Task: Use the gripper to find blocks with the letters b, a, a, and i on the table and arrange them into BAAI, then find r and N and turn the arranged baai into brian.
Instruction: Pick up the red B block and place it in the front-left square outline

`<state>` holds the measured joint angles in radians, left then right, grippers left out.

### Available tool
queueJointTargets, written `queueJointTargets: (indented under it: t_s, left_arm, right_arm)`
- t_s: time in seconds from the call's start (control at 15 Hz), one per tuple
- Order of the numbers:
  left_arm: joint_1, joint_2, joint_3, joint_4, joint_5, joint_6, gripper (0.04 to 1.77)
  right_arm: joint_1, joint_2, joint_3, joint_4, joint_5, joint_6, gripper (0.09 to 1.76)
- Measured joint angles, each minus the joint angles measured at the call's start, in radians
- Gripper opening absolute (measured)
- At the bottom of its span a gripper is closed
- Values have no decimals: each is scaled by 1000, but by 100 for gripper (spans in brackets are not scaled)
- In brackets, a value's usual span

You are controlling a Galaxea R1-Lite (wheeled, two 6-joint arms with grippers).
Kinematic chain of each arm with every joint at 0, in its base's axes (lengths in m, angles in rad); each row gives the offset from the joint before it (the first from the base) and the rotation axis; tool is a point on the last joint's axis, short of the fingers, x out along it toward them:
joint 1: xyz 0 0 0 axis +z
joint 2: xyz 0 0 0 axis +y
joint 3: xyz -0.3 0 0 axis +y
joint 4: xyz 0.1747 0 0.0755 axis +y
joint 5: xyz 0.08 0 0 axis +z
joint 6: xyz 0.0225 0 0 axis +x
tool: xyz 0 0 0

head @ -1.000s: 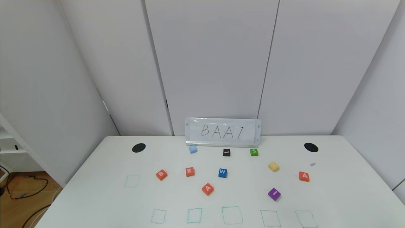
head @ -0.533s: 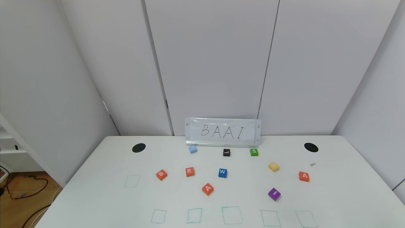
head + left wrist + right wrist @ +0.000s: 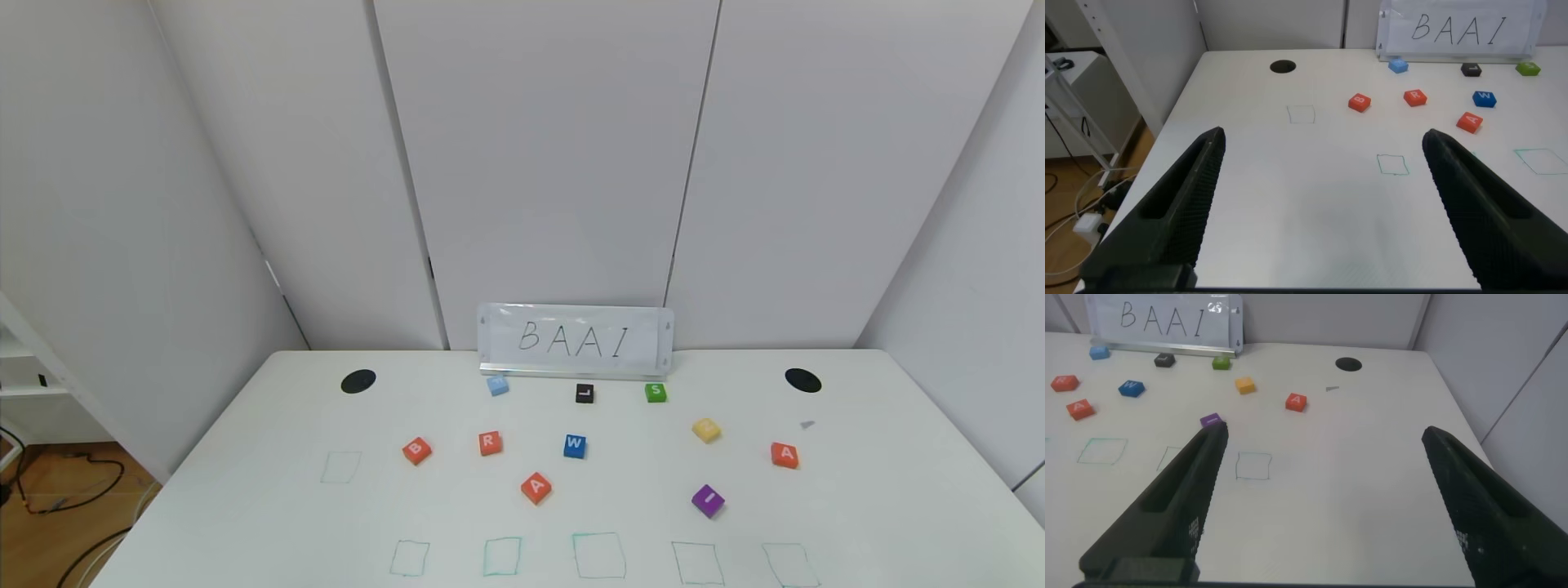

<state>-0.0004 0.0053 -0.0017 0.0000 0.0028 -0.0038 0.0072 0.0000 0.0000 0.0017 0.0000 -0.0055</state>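
On the white table [image 3: 882, 506] lie the orange-red B block [image 3: 416, 450], two orange-red A blocks, one in the middle [image 3: 535, 487] and one at the right [image 3: 784, 455], the purple I block [image 3: 708, 500] and the orange-red R block [image 3: 489, 443]. Neither gripper shows in the head view. My left gripper [image 3: 1323, 171] is open and empty above the table's left front; B [image 3: 1359, 102] and R [image 3: 1414, 97] lie ahead of it. My right gripper [image 3: 1319, 469] is open and empty above the right front, with the I block [image 3: 1211, 420] by one finger.
A BAAI sign [image 3: 575, 339] stands at the back. Light-blue [image 3: 497, 385], black L [image 3: 584, 394], green S [image 3: 655, 392], blue W [image 3: 574, 446] and yellow [image 3: 706, 429] blocks lie about. Several green drawn squares [image 3: 598, 555] line the front edge. Two black holes [image 3: 357, 380] sit at the back.
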Motion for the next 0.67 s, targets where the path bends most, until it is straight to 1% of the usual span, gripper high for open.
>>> queueJointTargets:
  t_s: [0.67]
  left_arm:
    - [0,-4,1,-4,-1,-2,172]
  right_arm:
    - [-1,0,0,0,0,0,171]
